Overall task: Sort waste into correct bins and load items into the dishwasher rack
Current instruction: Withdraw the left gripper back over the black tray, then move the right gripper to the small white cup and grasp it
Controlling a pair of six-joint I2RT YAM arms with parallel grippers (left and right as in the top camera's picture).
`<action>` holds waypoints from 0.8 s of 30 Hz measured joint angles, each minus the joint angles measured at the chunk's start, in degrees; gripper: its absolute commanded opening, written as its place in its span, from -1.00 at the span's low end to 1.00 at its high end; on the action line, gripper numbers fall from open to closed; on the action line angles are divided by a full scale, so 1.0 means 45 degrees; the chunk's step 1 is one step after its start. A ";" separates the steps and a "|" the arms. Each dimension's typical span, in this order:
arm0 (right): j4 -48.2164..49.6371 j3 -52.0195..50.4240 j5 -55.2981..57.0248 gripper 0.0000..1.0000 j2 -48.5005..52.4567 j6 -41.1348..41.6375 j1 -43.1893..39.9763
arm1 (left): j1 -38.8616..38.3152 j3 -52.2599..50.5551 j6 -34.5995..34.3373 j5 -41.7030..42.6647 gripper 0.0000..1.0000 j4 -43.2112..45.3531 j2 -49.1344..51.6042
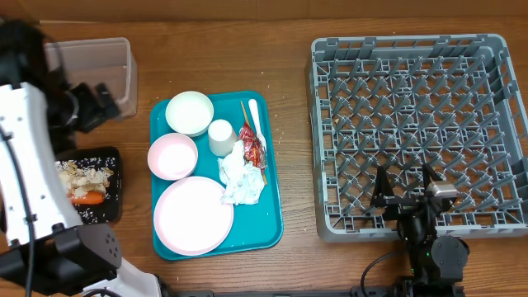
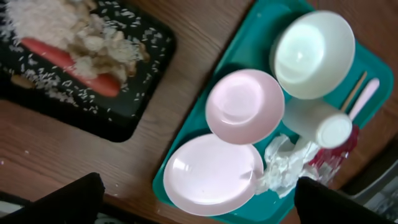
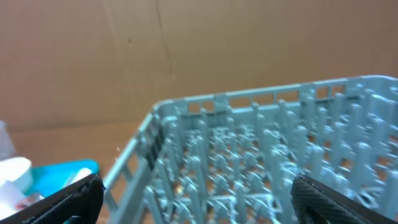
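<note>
Because scraps (image 1: 82, 177) already lie in the black tray (image 1: 115, 200), the left gripper (image 2: 199, 202) hangs released left of the dishes (image 1: 194, 216) on the teal tray (image 1: 268, 219); the right gripper (image 1: 404, 186) waits, spread and empty, at the near edge of the rack (image 1: 404, 43).

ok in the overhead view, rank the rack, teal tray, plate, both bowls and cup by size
1. rack
2. teal tray
3. plate
4. pink bowl and white bowl, about alike
5. cup
</note>
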 measured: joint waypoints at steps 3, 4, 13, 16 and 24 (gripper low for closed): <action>0.0257 0.0000 -0.1268 1.00 0.0000 0.1171 0.0000 | 0.1243 -0.0005 -0.0568 -0.0019 1.00 0.0000 0.0000; 0.0559 0.0000 -0.1904 1.00 0.0000 0.1870 0.0005 | 0.1613 -0.0005 -0.0699 -0.0024 1.00 0.0000 0.0000; 0.1481 0.0000 -0.7558 1.00 0.0005 0.9408 0.0000 | 0.2968 -0.0005 -0.1161 -0.0107 1.00 0.0000 0.0000; 0.3264 0.0000 -0.8621 0.99 0.0005 1.0613 0.0000 | 0.2968 -0.0005 -0.1166 -0.0112 1.00 0.0000 0.0000; 0.4653 0.0748 -1.0108 0.99 -0.0024 1.1225 0.0000 | 0.2968 -0.0005 -0.1166 -0.0112 1.00 0.0005 0.0000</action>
